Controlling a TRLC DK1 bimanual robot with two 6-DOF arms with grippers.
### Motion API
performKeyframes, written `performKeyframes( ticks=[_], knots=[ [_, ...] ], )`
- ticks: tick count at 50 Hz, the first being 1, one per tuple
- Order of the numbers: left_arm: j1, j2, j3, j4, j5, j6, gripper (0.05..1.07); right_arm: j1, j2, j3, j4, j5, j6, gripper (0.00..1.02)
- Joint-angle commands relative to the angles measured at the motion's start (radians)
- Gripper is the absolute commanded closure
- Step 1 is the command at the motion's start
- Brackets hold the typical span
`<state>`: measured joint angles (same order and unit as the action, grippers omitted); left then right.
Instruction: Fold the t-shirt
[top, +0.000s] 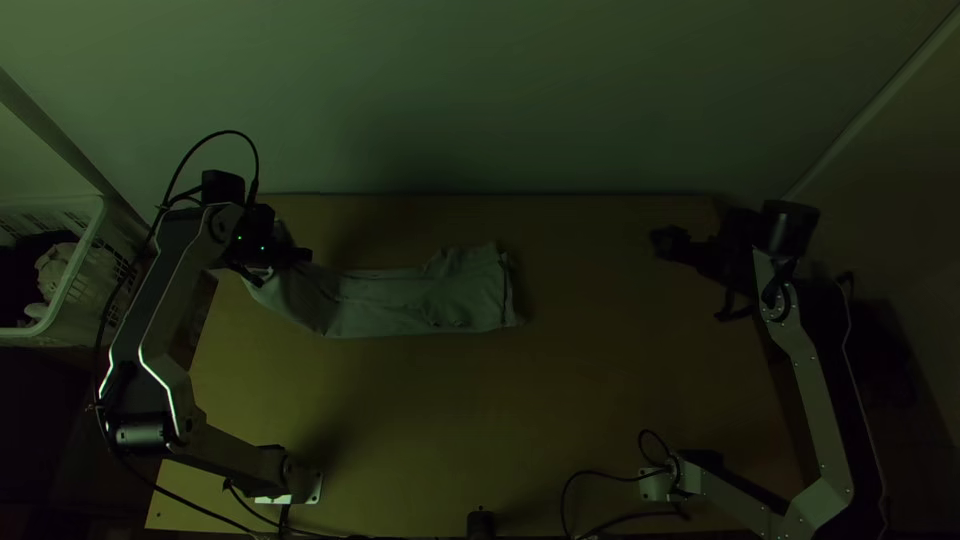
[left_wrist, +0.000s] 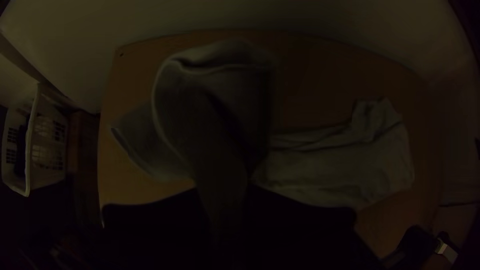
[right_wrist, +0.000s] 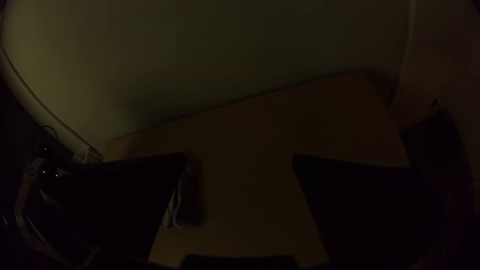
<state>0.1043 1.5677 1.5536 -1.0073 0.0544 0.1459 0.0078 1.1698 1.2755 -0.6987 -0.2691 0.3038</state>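
In the top view, the t-shirt (top: 420, 302) is lying in a long, wrinkled strip on the wooden table (top: 480, 420), one end hanging from the left gripper (top: 285, 255). A pale wall (top: 480, 100) is standing behind, and a white basket (top: 93, 243) is sitting off the left side. The right gripper (top: 692, 278) is hovering near the far right corner.

In the left wrist view, fingers (left_wrist: 150, 225) are pinching bunched cloth.

In the right wrist view, fingers (right_wrist: 370, 200) are gaping wide, gripping nothing.

We can't make out any txt, labels, nos. or signs in the pics rn.
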Motion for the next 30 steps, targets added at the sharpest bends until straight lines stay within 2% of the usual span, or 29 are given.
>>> performKeyframes(
  ticks=[1,30],
  knots=[
    [-0.066,-0.014,0.071,-0.047,-0.01,-0.058,1.04,-0.019,-0.035,-0.028,0.004,0.007,-0.02,0.04],
    [-0.445,0.199,0.382,-0.142,-0.048,-0.224,1.04,-0.06,-0.111,-0.116,0.011,0.007,-0.008,0.04]
  ],
)
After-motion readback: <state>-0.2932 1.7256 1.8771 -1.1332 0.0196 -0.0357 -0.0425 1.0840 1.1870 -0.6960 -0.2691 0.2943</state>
